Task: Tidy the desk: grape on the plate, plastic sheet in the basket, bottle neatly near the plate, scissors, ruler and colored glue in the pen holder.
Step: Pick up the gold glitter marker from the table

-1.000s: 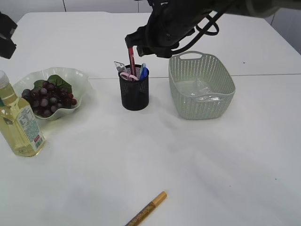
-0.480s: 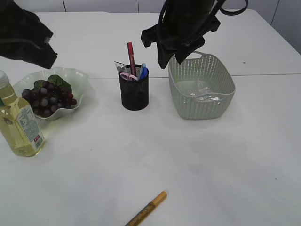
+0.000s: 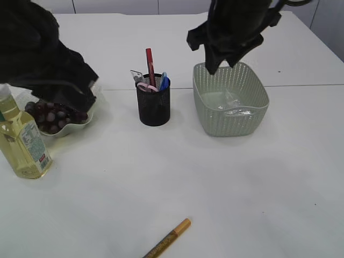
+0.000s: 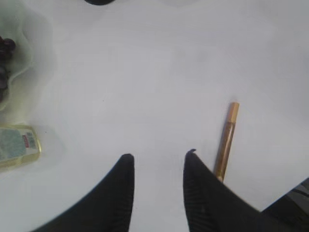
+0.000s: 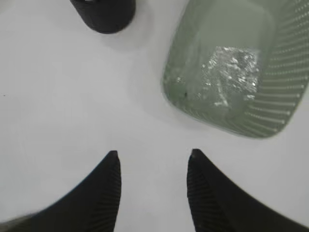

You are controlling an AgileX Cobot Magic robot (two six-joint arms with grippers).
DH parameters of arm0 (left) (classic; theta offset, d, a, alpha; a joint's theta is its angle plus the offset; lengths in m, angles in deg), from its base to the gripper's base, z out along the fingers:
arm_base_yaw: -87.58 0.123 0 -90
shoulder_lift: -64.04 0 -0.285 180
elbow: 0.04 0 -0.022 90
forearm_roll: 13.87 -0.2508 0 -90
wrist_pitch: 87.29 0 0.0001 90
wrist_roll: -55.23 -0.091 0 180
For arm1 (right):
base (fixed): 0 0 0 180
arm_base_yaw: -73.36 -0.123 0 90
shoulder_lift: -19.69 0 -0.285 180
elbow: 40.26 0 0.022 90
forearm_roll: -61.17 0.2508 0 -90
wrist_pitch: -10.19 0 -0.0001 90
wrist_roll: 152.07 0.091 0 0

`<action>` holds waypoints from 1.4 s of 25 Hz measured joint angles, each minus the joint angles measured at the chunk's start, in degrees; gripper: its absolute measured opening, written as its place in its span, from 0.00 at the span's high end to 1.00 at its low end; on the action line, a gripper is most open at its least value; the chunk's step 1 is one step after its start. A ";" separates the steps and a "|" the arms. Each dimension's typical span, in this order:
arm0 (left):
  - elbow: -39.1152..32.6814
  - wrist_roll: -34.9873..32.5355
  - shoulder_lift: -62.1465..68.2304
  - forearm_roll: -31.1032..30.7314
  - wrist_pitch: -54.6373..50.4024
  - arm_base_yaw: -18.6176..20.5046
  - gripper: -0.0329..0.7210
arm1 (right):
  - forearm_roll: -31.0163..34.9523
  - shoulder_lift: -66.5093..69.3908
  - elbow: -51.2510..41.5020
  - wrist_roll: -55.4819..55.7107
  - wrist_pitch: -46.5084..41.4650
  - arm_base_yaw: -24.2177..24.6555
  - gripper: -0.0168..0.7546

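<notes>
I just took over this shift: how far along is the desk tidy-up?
Not done yet: grapes on the plate, plastic sheet in the basket, bottle beside the plate, a red tool and others in the pen holder. Right jaws open and empty; left jaws seem to hold something. Left: the gold glue pen lying on the table.

White desk (image 3: 258,177); pale green perforated basket (image 3: 252,115); black mesh pen holder (image 3: 153,107); dark purple grapes (image 3: 51,116); yellow-filled bottle (image 3: 21,145); gold-brown glue stick (image 3: 166,241); black ribbed hands.

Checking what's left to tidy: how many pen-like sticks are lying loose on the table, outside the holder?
1: a gold-brown stick lies on the table's near edge. Others stand in the pen holder; the arms may hide more.
</notes>
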 joint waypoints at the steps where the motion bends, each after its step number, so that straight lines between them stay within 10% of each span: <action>1: 0.00 0.00 0.69 0.23 -0.62 -0.67 0.61 | -0.39 -0.65 -1.13 -0.10 0.00 0.78 0.55; 13: 0.00 0.00 13.56 5.81 -2.68 -9.57 0.60 | -5.94 -7.53 -5.49 -3.07 0.00 13.60 0.55; 35: 8.26 -2.28 39.70 8.99 -1.25 -13.52 0.60 | -10.55 -8.27 -5.49 -3.41 -0.10 13.96 0.55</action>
